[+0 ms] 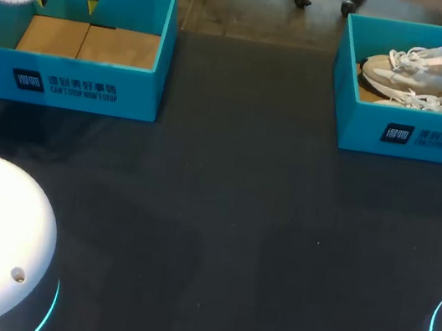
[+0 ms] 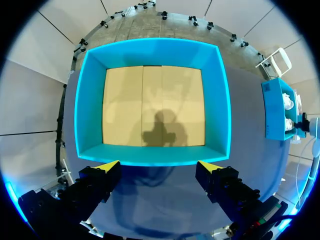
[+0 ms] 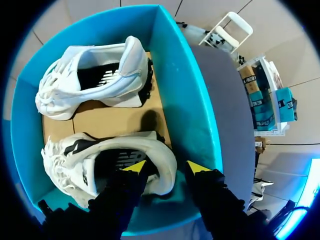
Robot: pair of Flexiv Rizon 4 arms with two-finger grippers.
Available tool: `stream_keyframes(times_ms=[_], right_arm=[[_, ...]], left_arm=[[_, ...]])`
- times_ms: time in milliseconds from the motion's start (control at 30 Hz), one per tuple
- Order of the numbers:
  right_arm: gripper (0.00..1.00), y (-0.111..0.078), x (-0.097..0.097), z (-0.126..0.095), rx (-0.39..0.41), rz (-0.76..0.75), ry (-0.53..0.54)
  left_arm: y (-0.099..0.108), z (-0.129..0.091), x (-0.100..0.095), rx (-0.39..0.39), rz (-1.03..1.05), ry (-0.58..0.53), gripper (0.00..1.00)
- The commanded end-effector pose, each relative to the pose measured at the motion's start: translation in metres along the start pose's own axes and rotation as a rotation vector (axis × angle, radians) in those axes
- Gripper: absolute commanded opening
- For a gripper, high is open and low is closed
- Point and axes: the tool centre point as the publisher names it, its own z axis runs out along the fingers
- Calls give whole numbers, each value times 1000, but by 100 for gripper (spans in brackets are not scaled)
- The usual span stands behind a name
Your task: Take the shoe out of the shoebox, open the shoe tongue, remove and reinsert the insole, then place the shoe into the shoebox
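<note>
From above, 2 open rectangular boxes of smooth teal card stand well apart on the dark matte table [image 1: 221, 216]. The left hand [image 1: 66, 1] hangs over the empty box [image 1: 66, 76], whose floor is 2 flat panels of plain brown cardboard. The full box [image 1: 429, 141] holds 2 shoes [image 1: 427, 73], off-white with soft uppers and white laces, lying side by side.

In the left wrist view, the left hand [image 2: 159, 165] has its 2 black fingers spread wide, with nothing between the yellow wedge tips and nothing held. The empty box [image 2: 80, 115] lies just ahead of the tips, 4 straight walls around the cardboard floor [image 2: 125, 100], which carries the hand's shadow. The full box [image 2: 272, 110] sits well off to one side.

In the right wrist view, the right hand [image 3: 166, 166] is open inside the full box [image 3: 185, 100]. Its 2 fingers straddle the padded, rounded heel of the near shoe [image 3: 75, 165], 1 tip over the dark-lined opening, the other outside the heel beside the box wall. I cannot tell whether either tip touches it. The far shoe [image 3: 95, 75] lies ahead of the hand on the same brown cardboard, toe pointing the same way.
</note>
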Motion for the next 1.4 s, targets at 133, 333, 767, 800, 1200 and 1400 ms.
stream_keyframes(times_ms=[133, 333, 767, 800, 1200, 1400], right_arm=[[46, 7, 10, 14, -20, -10, -16], [47, 8, 11, 21, -35, 0, -22], [45, 9, 9, 39, -28, 26, -58], [44, 8, 10, 40, -28, 26, -61], [0, 4, 3, 13, -9, 81, -3], [0, 1, -5, -30, -25, 71, -3]], left_arm=[[0, -1, 0, -1, 0, -2, 100], [0, -1, 0, -1, 0, -2, 100], [0, -1, 0, -1, 0, -2, 100], [0, -1, 0, -1, 0, -2, 100], [0, -1, 0, -1, 0, -2, 100], [0, -1, 0, -1, 0, -2, 100]])
